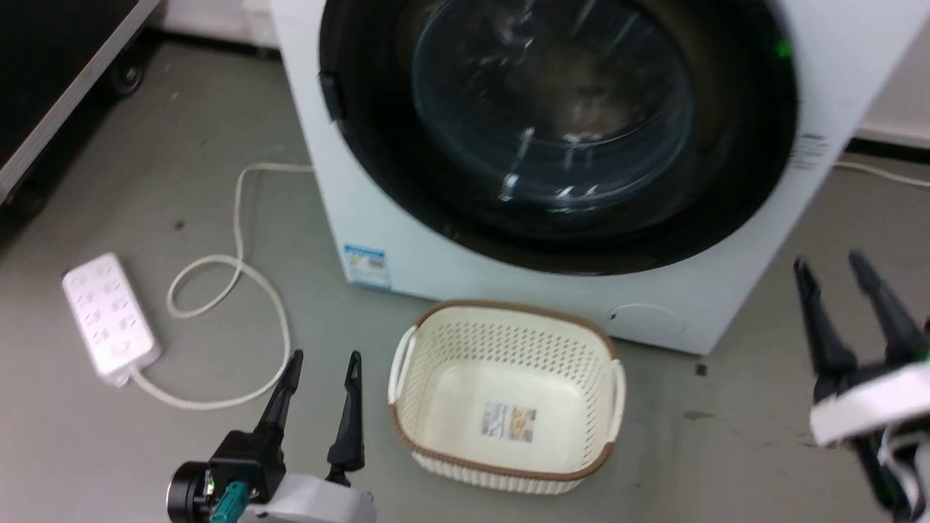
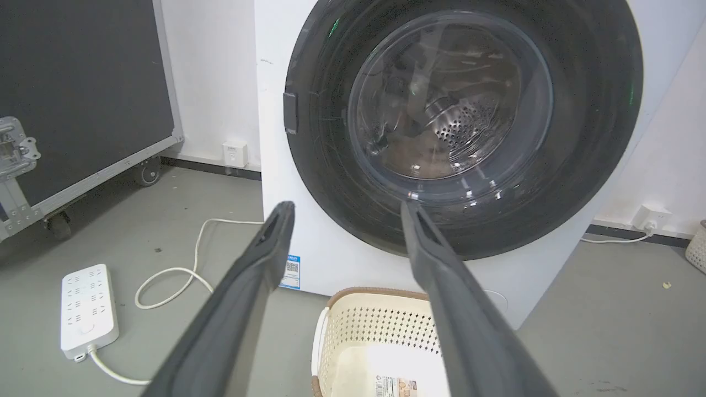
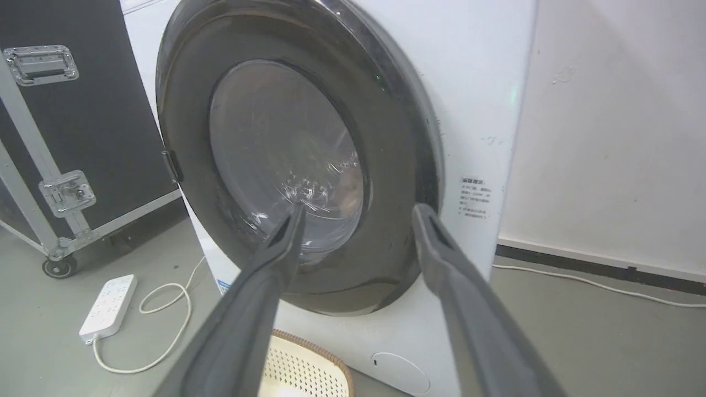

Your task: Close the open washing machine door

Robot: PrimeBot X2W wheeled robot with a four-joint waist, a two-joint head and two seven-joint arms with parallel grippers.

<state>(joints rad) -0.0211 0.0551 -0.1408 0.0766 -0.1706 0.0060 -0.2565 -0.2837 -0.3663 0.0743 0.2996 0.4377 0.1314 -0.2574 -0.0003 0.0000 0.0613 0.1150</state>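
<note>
Washing machine (image 1: 407, 240): white box standing on the grey floor, facing the robot, its back near the wall. A dark wheeled case (image 2: 83, 82) stands off to its left.

Door (image 1: 726, 181): the black ring with its glass bowl (image 1: 552, 109) lies against the machine's front in all three views. In the right wrist view the rim sits close along the cabinet with no clear gap. Judgement: swung to, or nearly. Whether the catch (image 1: 331, 94) on the left edge has clicked in, cannot tell.

Basket (image 1: 501, 341): cream, empty, on the floor just in front of the machine and below the door. It is low enough not to block the door's swing.

Power strip (image 1: 109, 316) with its looped cord (image 1: 240, 211): on the floor to the left, well clear.

Left gripper (image 1: 325, 359): low, beside the basket, fingers spread, nothing between them, apart from the door.

Right gripper (image 1: 828, 261): off the machine's right corner, fingers likewise parted and empty, touching nothing.

Judgement: if unlatched, a firm push near the catch side would seat it
</note>
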